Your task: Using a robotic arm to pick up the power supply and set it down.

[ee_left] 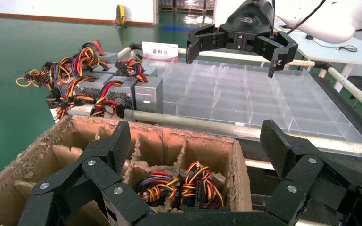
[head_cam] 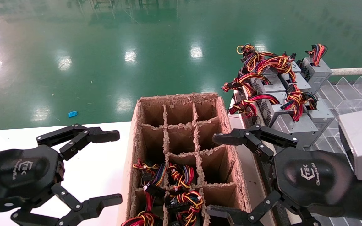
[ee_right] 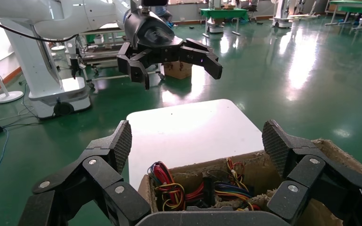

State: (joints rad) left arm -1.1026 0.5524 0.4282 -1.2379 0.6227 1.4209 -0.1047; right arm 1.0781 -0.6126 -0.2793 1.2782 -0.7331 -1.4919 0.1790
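Your right gripper point(head_cam: 223, 175), white "TEK" logo legible, hangs wide open and empty over the divided cardboard box point(head_cam: 231, 150); the power supply point(head_cam: 273, 110) sits among others beside the clear tray point(head_cam: 357, 91) beyond. Left gripper point(head_cam: 105, 166) open above the white table point(head_cam: 99, 163)

Silver power supply point(head_cam: 281, 110), wires on top; robotic arm point(head_cam: 313, 179) jaws spread

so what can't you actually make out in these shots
- Power supply bodies, head view: wire bundles cover their tops, and the right gripper hides the nearest one's lower edge.
- Cardboard box, head view: its nearest cells are cut off by the picture's edge.
- Label card, left wrist view: bottom line too small to read.
- Left gripper: open, empty.
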